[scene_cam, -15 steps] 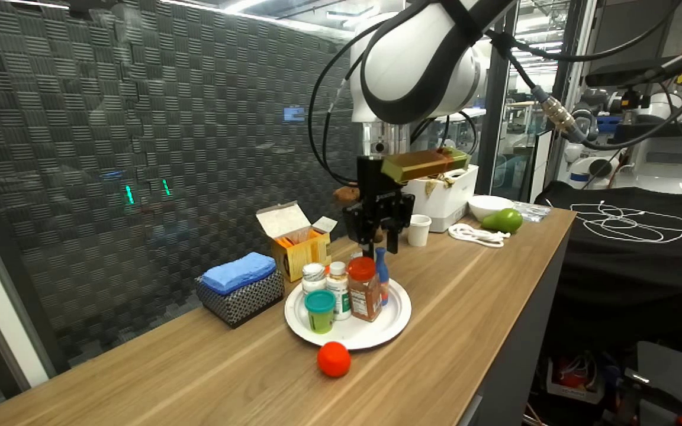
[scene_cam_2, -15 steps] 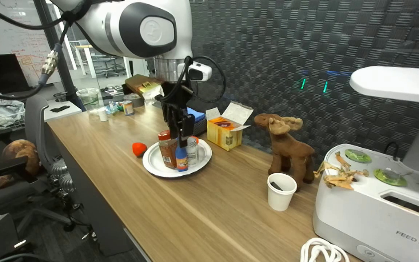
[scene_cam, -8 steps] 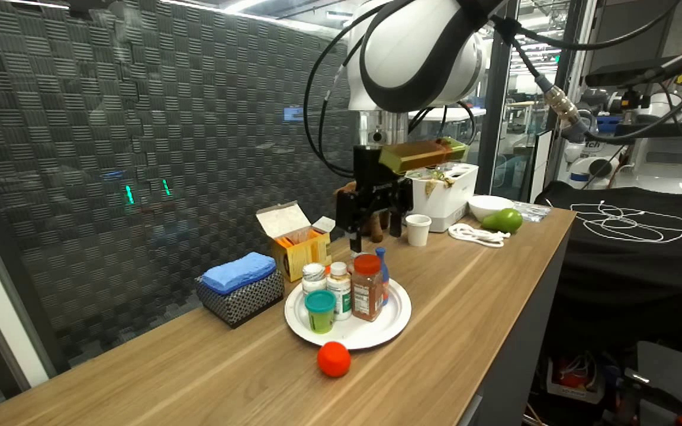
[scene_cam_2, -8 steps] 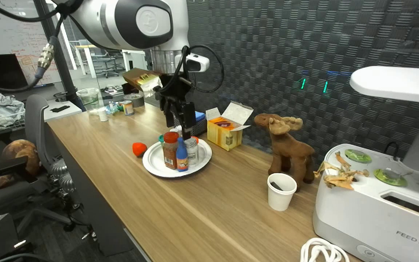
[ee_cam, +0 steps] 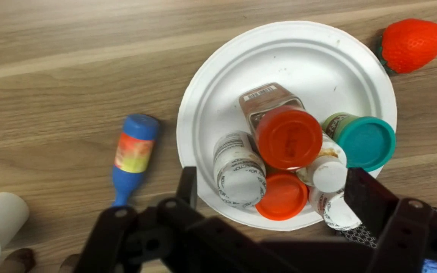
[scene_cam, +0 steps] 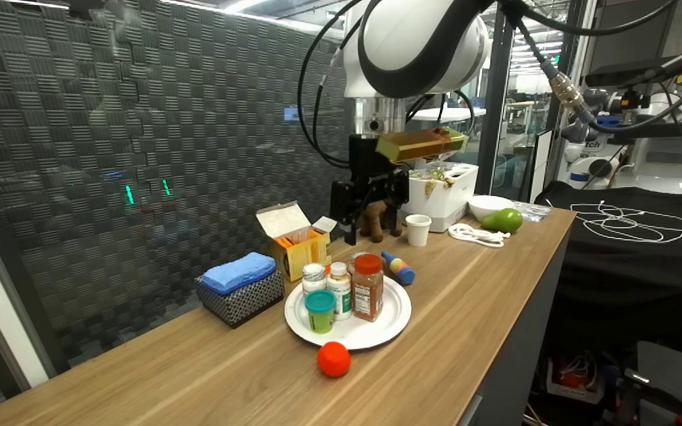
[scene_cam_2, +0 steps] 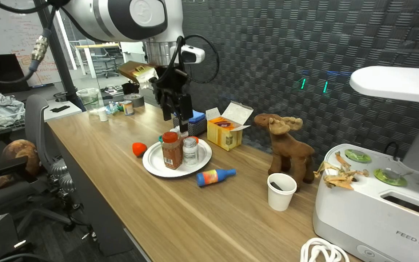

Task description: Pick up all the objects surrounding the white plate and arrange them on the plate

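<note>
The blue bottle (ee_cam: 134,153) lies on its side on the wood beside the white plate (ee_cam: 305,68), seen in both exterior views (scene_cam: 400,270) (scene_cam_2: 215,177). On the opposite side a red strawberry (ee_cam: 412,45) rests just off the rim. Standing on the plate are a red-lidded jar (ee_cam: 290,138), a teal-lidded tub (ee_cam: 366,142), an orange-lidded tub (ee_cam: 281,197) and several white-topped bottles (ee_cam: 241,185). Above them hangs my gripper (ee_cam: 271,172), its jaws wide apart and nothing held, also in both exterior views (scene_cam: 375,234) (scene_cam_2: 175,123).
Behind the plate stand a yellow box (scene_cam_2: 224,134) with raised flaps and a patterned box (scene_cam: 243,296) topped by a blue cloth. Farther along are a stuffed moose (scene_cam_2: 291,153), a paper cup (scene_cam_2: 281,194), a white planter (scene_cam_2: 369,218) and a white cord (scene_cam: 477,235).
My gripper has opened wider and risen off the plate. The blue bottle, upright on the plate before, has toppled off onto the table. The red-lidded jar has shifted slightly.
</note>
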You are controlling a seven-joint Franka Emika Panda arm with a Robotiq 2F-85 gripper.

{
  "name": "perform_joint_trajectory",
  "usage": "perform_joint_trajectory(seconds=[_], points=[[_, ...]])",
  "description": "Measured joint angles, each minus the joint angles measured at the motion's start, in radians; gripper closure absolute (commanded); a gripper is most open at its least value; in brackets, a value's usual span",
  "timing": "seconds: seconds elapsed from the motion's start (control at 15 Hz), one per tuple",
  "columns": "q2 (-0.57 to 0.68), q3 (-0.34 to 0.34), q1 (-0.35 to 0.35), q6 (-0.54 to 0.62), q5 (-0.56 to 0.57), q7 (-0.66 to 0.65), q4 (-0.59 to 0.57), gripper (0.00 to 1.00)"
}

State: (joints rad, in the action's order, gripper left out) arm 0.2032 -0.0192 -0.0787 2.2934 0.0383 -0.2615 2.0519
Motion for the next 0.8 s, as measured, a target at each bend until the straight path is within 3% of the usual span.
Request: perform_joint_trajectory(seconds=[0.33, 0.8], points=[[-0.020, -0.013, -0.022, -0.034, 0.003, 0.000, 0.000, 0.00], [-0.024, 0.033, 0.002, -0.044, 0.141, -0.005, -0.004, 0.00]])
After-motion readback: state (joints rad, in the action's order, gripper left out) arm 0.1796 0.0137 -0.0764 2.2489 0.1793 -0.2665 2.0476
